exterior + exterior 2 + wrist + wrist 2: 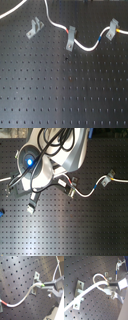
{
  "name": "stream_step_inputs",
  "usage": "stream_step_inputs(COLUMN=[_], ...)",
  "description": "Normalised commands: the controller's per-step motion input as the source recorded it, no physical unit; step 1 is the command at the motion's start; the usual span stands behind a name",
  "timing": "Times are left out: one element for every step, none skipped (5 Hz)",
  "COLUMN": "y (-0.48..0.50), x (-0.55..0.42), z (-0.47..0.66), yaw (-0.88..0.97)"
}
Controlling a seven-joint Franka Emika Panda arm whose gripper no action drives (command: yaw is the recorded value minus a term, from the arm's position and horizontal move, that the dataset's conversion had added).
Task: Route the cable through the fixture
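Closest to the wrist cameras, the gripper point(109, 286) seemingly pinches the cable point(89, 291), bending it toward the fixture point(78, 293).

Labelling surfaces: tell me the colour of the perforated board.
Black, dotted with a regular hole grid; clearest in the first exterior view.

You will find no text, label, brand, number or sign that can be read in any of the four views; the surfaces that show carry no writing you could make out.
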Motion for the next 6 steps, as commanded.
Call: stream_step_inputs(y=[0.448, 0.398, 0.252, 0.033, 0.06, 0.089], x=[0.369, 0.413, 0.19, -0.588, -0.712, -0.466], z=[0.4, 0.38, 0.28, 0.09, 0.01, 0.06], yaw=[0.0, 0.12, 0.21, 0.07, 0.0, 0.0])
